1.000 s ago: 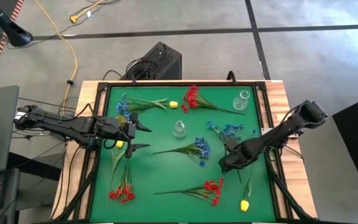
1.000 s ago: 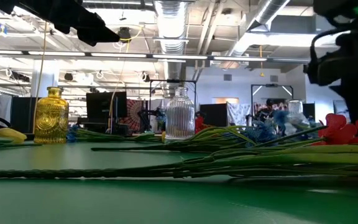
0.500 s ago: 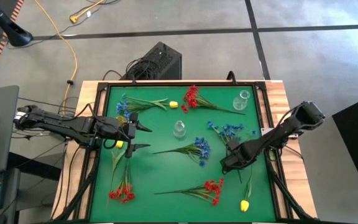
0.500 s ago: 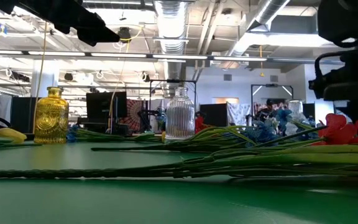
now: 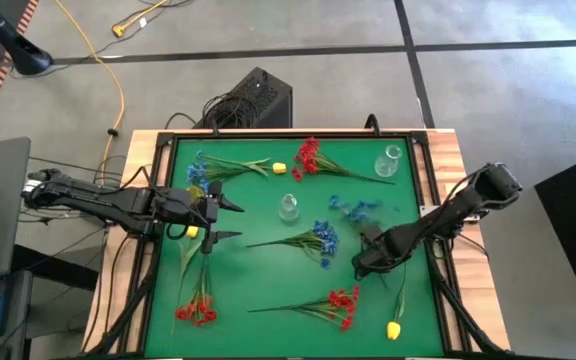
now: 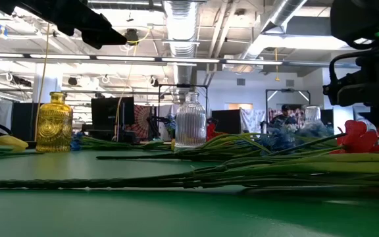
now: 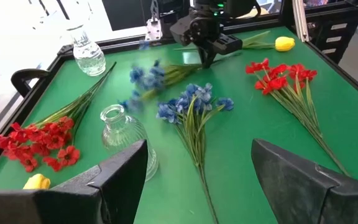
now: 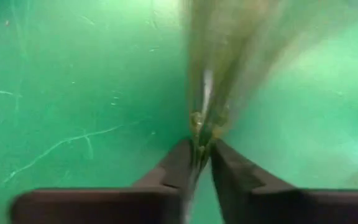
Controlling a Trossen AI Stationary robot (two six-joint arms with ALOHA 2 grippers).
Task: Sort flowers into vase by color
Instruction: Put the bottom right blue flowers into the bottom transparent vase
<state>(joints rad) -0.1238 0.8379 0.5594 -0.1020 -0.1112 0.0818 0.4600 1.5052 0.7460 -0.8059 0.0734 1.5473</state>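
Observation:
My right gripper points down at the green mat's right side, shut on the stem of a blue flower sprig whose blooms show blurred. Other flowers lie flat on the mat: blue, red, yellow, red, blue, red. Two clear vases and a yellow vase stand upright. My left gripper hovers open over the mat's left side, holding nothing. My right gripper pinches the blue sprig's green stem between its two fingertips, near the end away from the blooms. The fingers come from above, pointing down. The blooms stretch away toward the mat's far side; whether they are off the mat, I cannot tell.
A black raised frame borders the mat. A small yellow bud lies near the far edge. Free mat shows between the middle clear vase and the near red sprig.
My right gripper has sunk a little onto the blue sprig's stem and closed on it. The sprig's bloom end has stirred and now shows blurred, shifted slightly toward the table's left.

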